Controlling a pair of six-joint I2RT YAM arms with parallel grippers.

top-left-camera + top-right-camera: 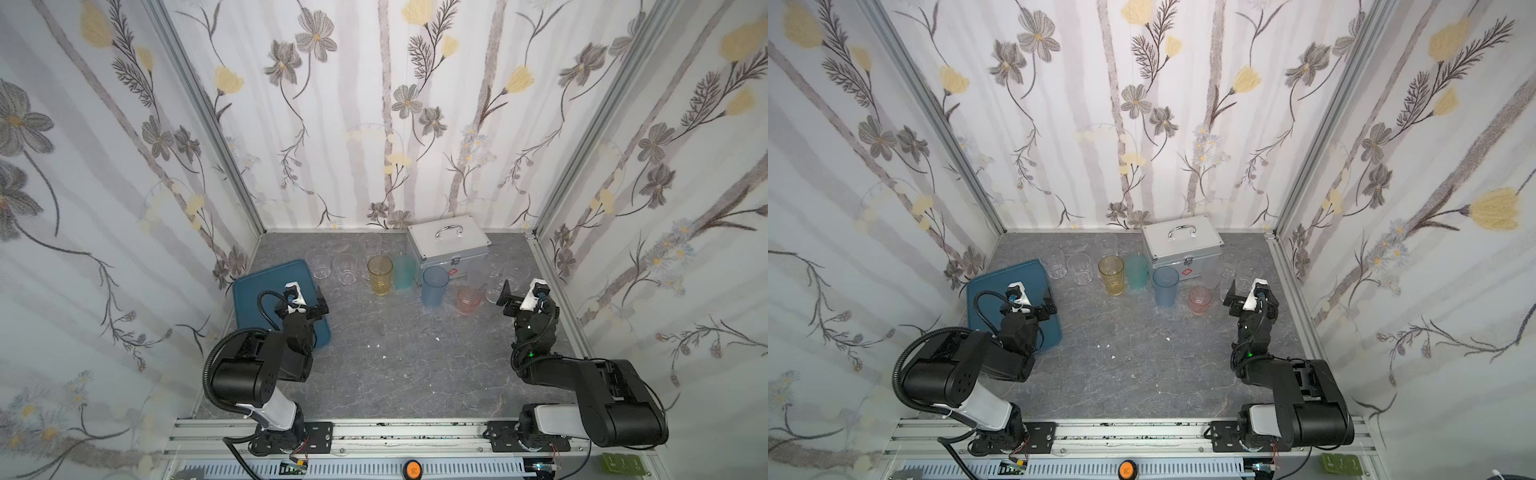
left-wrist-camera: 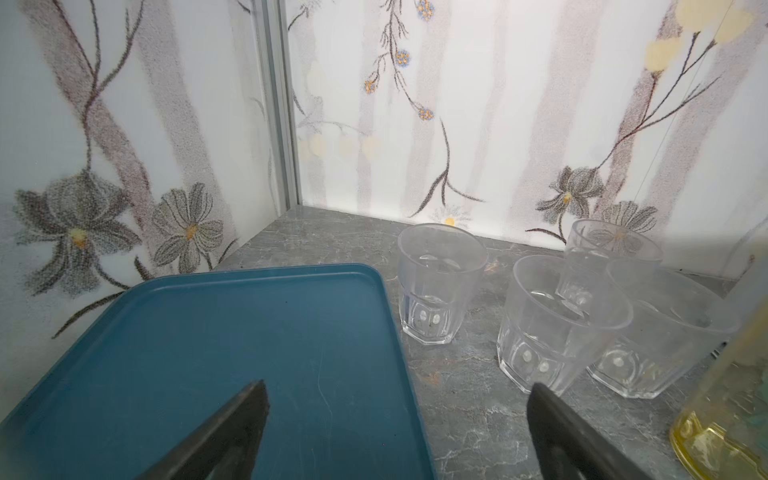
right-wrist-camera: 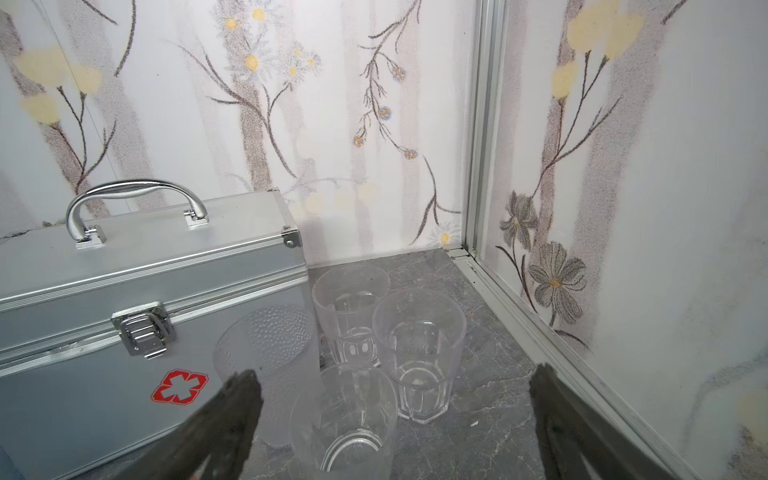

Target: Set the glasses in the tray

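Note:
The teal-blue tray [image 1: 254,291] [image 1: 988,295] [image 2: 199,353] lies at the left with nothing on it. My left gripper [image 1: 322,303] [image 1: 1050,302] [image 2: 395,395] hangs open over the tray's right edge. Yellow [image 1: 380,275], teal [image 1: 404,272], blue [image 1: 435,286] and short pink [image 1: 468,300] glasses stand mid-table. Several clear glasses [image 2: 440,282] stand to the right of the tray. My right gripper [image 1: 517,296] [image 1: 1241,296] [image 3: 395,386] is open and faces another group of clear glasses [image 3: 417,349]. The nearest clear glass [image 3: 345,419] stands between the finger lines, untouched.
A silver metal case [image 1: 446,245] [image 3: 104,307] with a handle stands at the back, right of centre, close against the right-hand group of glasses. Flowered walls close in the left, back and right. Small white specks [image 1: 376,345] lie on the grey tabletop.

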